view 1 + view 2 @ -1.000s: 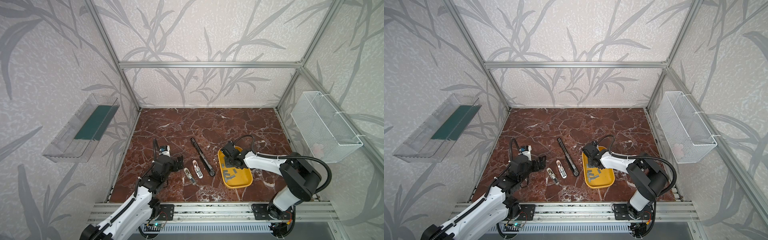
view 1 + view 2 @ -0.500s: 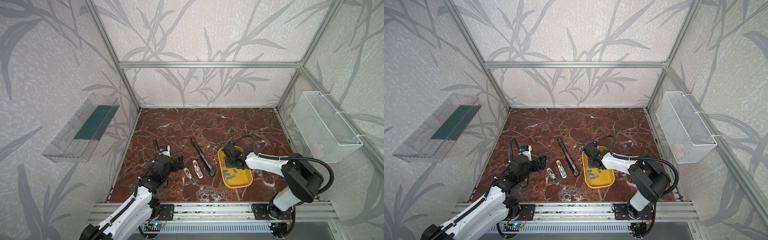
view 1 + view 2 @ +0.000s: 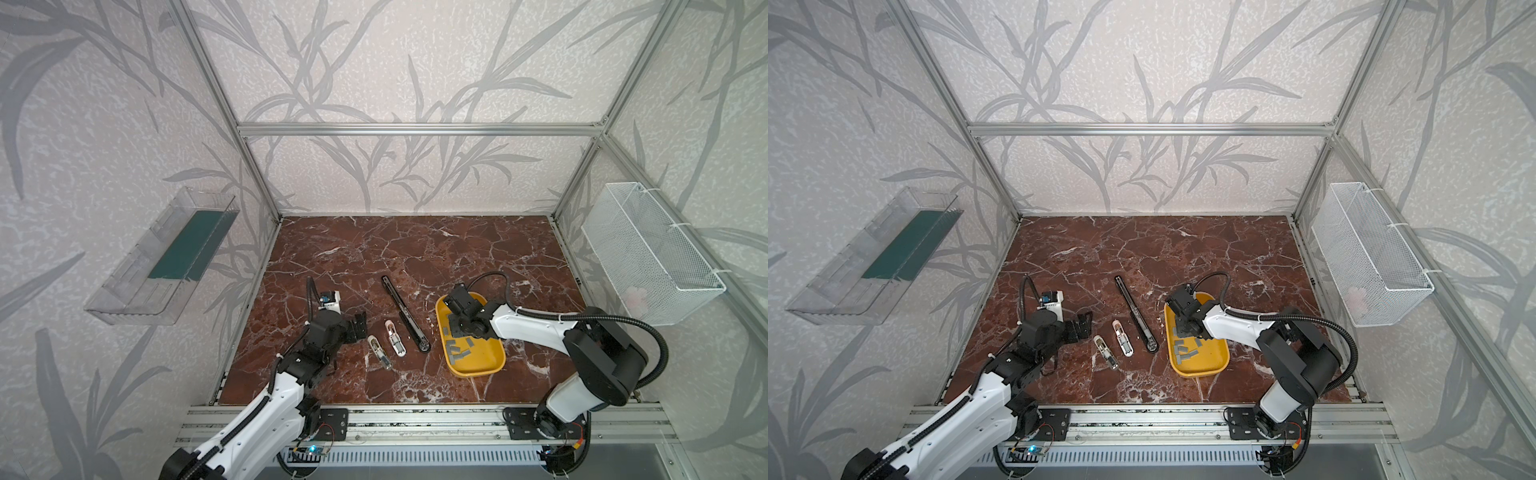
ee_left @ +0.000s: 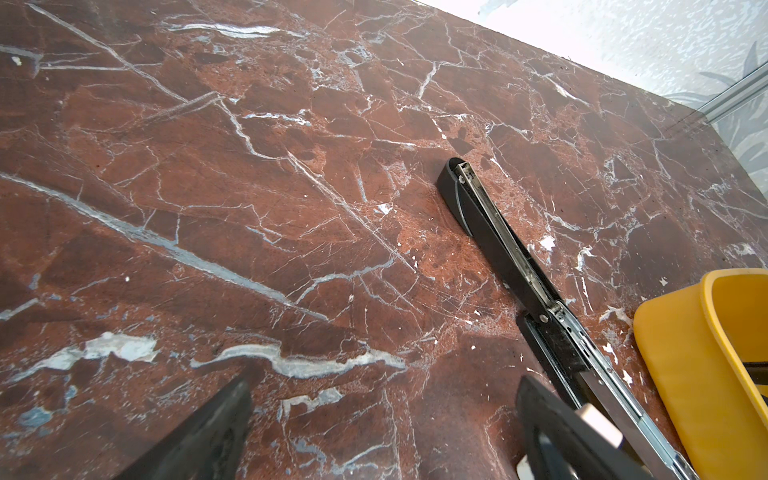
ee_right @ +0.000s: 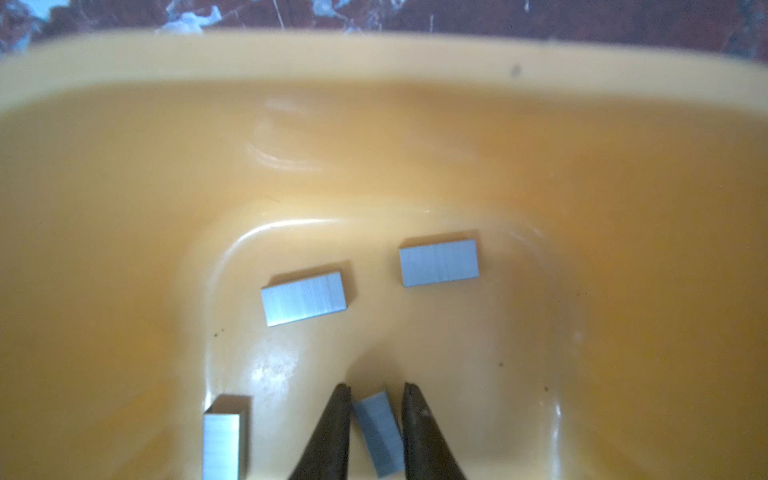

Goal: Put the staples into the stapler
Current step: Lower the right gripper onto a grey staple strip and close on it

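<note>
The right gripper [image 5: 376, 388] reaches down inside the yellow tray [image 3: 484, 359], near its far left corner. Its fingers are narrow, one on each side of a tilted strip [image 5: 378, 432]; whether they truly pinch it cannot be told. The tray wall rises close in front of them, so there is little slack there. The other staples [image 3: 457, 353] lie loose on the tray floor, mostly along its left side. Just left of the tray the black stapler [image 3: 405, 313] lies unfolded and slanted. Further left are the two small staplers [image 3: 386, 345], and beyond them the left gripper [image 3: 362, 327], its fingers spread wide and holding nothing. Bare table [image 3: 415, 249] stretches behind the tray to the back wall. Since a second ago both arms have barely shifted, and the tray and staplers sit where they were. The top is red-brown veined marble inside an aluminium frame with leaf-patterned walls. A wire basket [image 3: 648, 257] hangs on the wall right of the tray and a clear bin [image 3: 166, 257] on the wall left of it.
</note>
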{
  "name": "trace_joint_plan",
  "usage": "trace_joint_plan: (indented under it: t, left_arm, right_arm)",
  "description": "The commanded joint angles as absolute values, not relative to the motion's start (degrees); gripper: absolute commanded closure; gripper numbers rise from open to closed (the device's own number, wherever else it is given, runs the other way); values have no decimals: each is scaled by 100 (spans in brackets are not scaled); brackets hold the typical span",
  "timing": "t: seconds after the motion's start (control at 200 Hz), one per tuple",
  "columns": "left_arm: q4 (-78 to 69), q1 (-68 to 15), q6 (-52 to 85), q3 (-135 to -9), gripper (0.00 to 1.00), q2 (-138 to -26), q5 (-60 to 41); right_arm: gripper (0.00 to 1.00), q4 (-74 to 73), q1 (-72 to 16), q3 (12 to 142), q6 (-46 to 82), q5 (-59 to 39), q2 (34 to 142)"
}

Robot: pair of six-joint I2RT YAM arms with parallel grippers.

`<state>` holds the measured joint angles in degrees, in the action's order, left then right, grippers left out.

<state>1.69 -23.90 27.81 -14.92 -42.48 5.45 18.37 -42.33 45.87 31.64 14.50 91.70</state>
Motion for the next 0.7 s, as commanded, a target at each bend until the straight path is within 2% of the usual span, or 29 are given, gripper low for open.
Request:
trace_joint_plan:
  t: [0.0,0.11,0.205,0.485,0.695]
  left_arm:
    - [105,-2407,2731,-1601,1,-4236,606]
    - [100,-2403,2731,-1603,1,-4237,606]
    - [100,-2408,2724,-1604,1,-4245,606]
    - [105,-2408,2725,-1600,1,-4262,607]
    - [106,-2408,2726,-1606,1,-4262,616]
  right_arm:
    - [77,2265,-4256,4535,3155,1461,9264]
    - [70,2267,-4263,4477,3164,1452,9194]
    - [70,2229,-4271,4401,3156,1441,9121]
    - [83,2136,-4271,4523,3098,1433,9426]
    - [86,2097,-4272,4570,3094,1389,9583]
